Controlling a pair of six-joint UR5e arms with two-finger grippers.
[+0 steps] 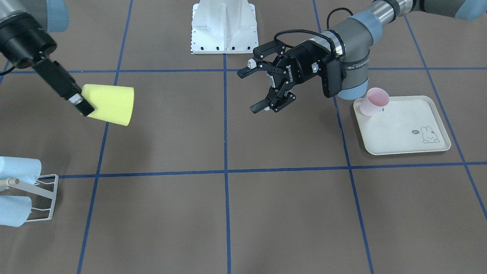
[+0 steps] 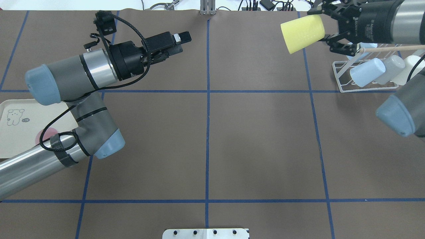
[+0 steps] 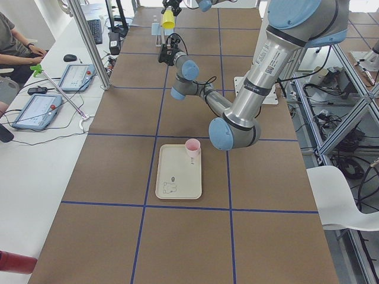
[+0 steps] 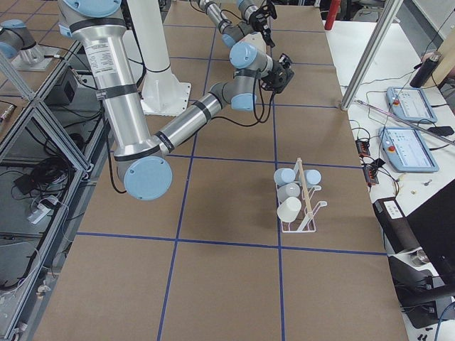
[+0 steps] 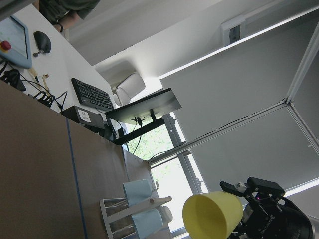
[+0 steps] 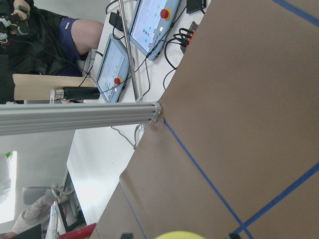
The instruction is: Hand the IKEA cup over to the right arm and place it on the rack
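The yellow IKEA cup (image 1: 110, 103) hangs above the table, lying sideways with its open mouth towards the table's middle. My right gripper (image 1: 80, 102) is shut on its base end. In the overhead view the cup (image 2: 302, 33) and right gripper (image 2: 324, 28) are just beside the white wire rack (image 2: 338, 77). The rack (image 1: 50, 198) carries light blue and whitish cups under its wooden-tipped peg. My left gripper (image 1: 254, 90) stands open and empty near the table's centre, well apart from the cup. The left wrist view shows the cup (image 5: 212, 215) and the rack (image 5: 112, 211).
A pink cup (image 1: 374, 101) stands on a cream rabbit-print tray (image 1: 403, 129) beside my left arm's elbow. The white robot base (image 1: 224, 26) sits at the table's edge. A person and tablets (image 3: 41, 106) are at a side desk.
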